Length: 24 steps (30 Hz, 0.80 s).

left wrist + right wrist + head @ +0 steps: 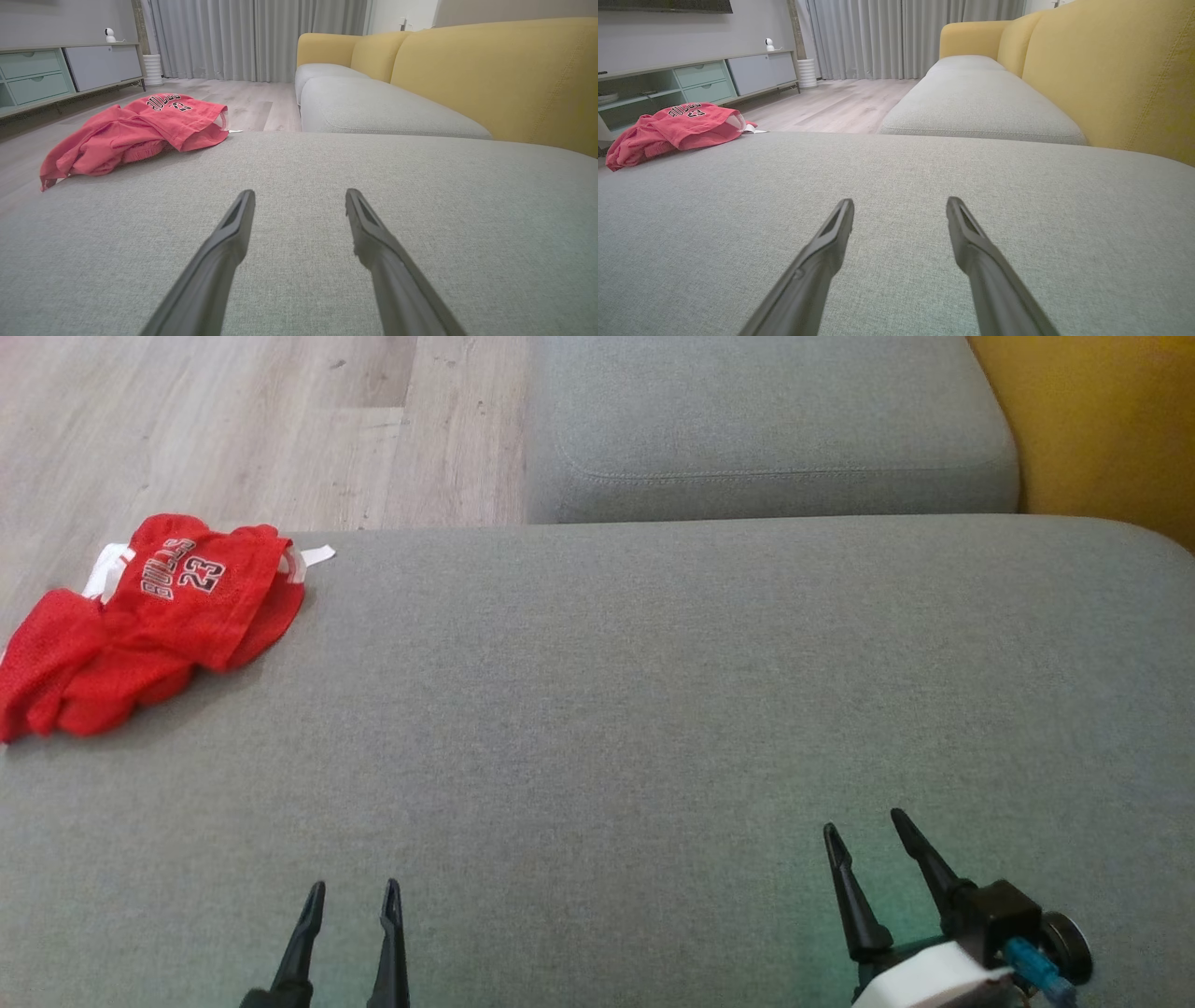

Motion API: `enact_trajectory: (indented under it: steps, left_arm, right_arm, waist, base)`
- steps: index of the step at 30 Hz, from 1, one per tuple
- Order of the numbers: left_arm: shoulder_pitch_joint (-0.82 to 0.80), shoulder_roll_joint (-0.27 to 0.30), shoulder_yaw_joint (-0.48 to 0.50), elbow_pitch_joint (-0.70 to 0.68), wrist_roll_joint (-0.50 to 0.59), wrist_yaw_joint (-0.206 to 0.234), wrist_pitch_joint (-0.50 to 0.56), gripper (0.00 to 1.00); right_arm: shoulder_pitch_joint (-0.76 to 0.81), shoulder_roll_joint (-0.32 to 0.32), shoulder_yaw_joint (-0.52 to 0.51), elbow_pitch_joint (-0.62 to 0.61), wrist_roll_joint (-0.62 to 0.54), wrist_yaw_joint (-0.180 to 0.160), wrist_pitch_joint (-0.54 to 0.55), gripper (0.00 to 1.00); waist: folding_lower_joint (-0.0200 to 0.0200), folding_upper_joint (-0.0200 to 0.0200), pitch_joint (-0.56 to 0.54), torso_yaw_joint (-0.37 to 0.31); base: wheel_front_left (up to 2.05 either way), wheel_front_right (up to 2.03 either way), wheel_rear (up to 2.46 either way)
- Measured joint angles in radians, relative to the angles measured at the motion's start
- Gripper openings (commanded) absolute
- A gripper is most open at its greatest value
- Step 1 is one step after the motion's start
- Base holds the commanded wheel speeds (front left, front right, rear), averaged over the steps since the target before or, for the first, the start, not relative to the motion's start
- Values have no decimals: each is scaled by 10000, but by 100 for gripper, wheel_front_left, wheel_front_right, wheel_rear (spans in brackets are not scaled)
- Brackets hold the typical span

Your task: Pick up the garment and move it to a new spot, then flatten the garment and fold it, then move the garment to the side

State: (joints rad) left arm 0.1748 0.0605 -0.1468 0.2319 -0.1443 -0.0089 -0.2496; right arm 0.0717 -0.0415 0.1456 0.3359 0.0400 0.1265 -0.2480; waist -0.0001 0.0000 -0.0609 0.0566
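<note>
The garment (149, 616) is a red mesh jersey with a number 23 print, lying crumpled at the far left corner of the grey cushion (597, 709). It also lies ahead and to the left in the left wrist view (135, 133) and far left in the right wrist view (675, 130). My left gripper (355, 896) is open at the near edge, well short of the garment, with nothing between its fingers. My right gripper (866, 823) is open at the lower right, far from the garment. Both wrist views show open jaws over bare fabric (299, 196) (899, 203).
A second grey seat cushion (766, 420) adjoins the far side, with a yellow sofa back (495, 79) to the right. Wooden floor (233, 429) lies beyond the cushion's far left edge. A low cabinet (691, 81) and grey curtains (257, 37) stand across the room.
</note>
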Motion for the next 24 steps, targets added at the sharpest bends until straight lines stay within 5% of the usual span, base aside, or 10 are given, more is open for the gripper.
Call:
enact_trajectory:
  steps: [24]
  left_arm:
    - [-20, -17, 58, 151, -56, -10, 0, 100]
  right_arm:
    - [8, -4, -221, -61, 395, 0, 0, 100]
  waist:
    - [1, 0, -143, 373]
  base:
    - [0, 0, 0]
